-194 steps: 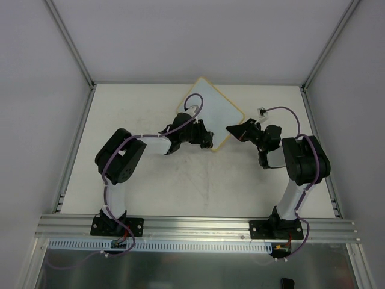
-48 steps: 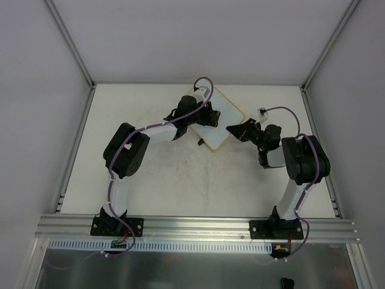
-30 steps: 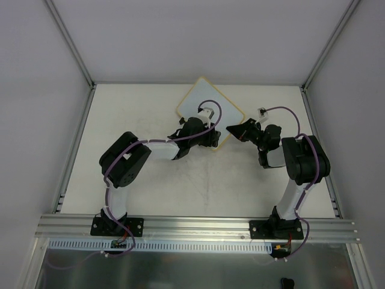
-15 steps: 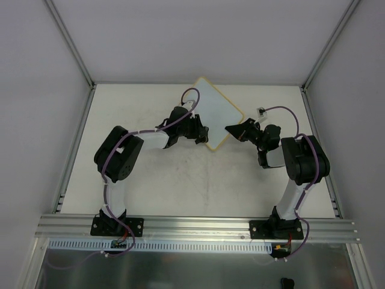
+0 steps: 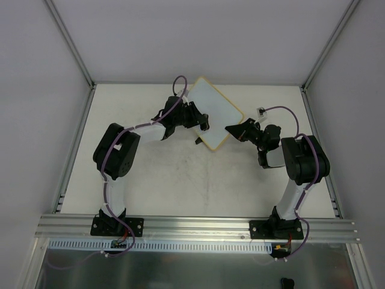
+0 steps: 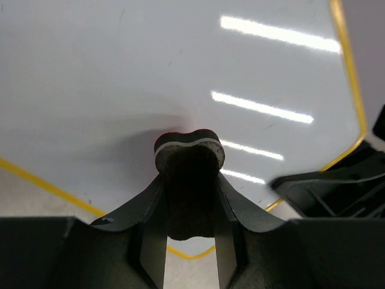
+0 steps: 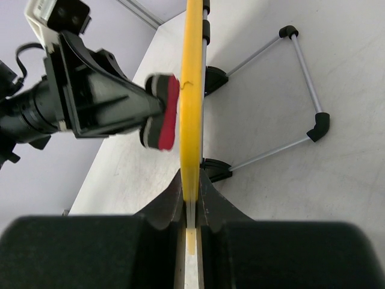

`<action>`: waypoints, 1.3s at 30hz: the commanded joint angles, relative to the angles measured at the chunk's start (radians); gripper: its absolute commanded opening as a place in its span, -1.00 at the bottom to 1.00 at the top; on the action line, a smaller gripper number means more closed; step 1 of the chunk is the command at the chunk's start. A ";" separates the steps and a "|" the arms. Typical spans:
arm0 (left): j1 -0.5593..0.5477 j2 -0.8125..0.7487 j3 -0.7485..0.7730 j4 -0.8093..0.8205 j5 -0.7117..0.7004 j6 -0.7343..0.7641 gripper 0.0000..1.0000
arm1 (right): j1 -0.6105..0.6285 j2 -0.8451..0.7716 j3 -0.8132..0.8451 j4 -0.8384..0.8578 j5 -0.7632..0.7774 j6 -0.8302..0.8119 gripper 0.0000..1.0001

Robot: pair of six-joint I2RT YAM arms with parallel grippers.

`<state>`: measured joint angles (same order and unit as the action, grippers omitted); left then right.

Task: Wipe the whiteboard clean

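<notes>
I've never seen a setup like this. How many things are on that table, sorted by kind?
Robot arms: 2 (left, right)
Whiteboard: 1
Eraser: 1
Wire stand behind the board: 1
Total: 5

Stuff you can't actually make out here

Left wrist cam: the whiteboard (image 6: 150, 72) runs off the top and left of the frame ahead of the left claw (image 6: 189, 189), and the side of the eraser (image 6: 189, 153) facing the board is hidden. Right wrist cam only gets the board edge-on, pinched in the right claw (image 7: 191, 180): top cut off, white face out of sight, near fingers a blur. From above, the eraser's too small to pick out from the left claw.
</notes>
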<state>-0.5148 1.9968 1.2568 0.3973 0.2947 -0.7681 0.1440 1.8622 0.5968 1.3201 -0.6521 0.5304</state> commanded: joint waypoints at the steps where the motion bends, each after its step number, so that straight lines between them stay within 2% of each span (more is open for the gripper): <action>1: 0.010 -0.004 0.055 0.149 0.047 -0.065 -1.00 | 0.011 -0.006 0.015 0.212 -0.069 -0.020 -1.00; 5: 0.009 -0.006 0.040 0.201 -0.006 -0.004 -1.00 | 0.012 -0.006 0.015 0.212 -0.070 -0.020 -1.00; 8: 0.009 -0.013 -0.035 0.319 -0.055 0.016 -1.00 | 0.011 -0.005 0.018 0.212 -0.069 -0.018 -1.00; 9: 0.010 -0.015 -0.098 0.430 -0.081 0.015 -1.00 | 0.012 -0.003 0.018 0.212 -0.070 -0.018 -1.00; 12: 0.009 -0.010 -0.219 0.616 -0.127 -0.005 -1.00 | 0.012 -0.003 0.020 0.212 -0.070 -0.018 -1.00; 15: 0.007 0.026 -0.336 0.936 -0.177 0.003 -1.00 | 0.012 -0.001 0.020 0.212 -0.070 -0.017 -1.00; 16: 0.004 0.061 -0.358 1.116 -0.193 -0.002 -1.00 | 0.012 -0.001 0.023 0.212 -0.073 -0.017 -1.00; 17: 0.001 0.075 -0.375 1.165 -0.231 -0.013 -1.00 | 0.014 -0.001 0.021 0.212 -0.072 -0.017 -1.00; 30: -0.031 0.089 -0.369 1.197 -0.325 0.110 -1.00 | 0.012 0.003 0.026 0.212 -0.077 -0.012 -1.00; 35: -0.076 0.050 -0.335 1.079 -0.379 0.245 -1.00 | 0.014 0.003 0.028 0.212 -0.075 -0.012 -1.00; 39: -0.100 0.051 -0.303 1.026 -0.396 0.282 -1.00 | 0.012 0.002 0.028 0.212 -0.075 -0.012 -0.99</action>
<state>-0.5964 2.0895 0.9092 1.2530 -0.0578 -0.5743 0.1440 1.8626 0.6010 1.3197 -0.6571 0.5278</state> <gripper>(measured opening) 0.291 0.070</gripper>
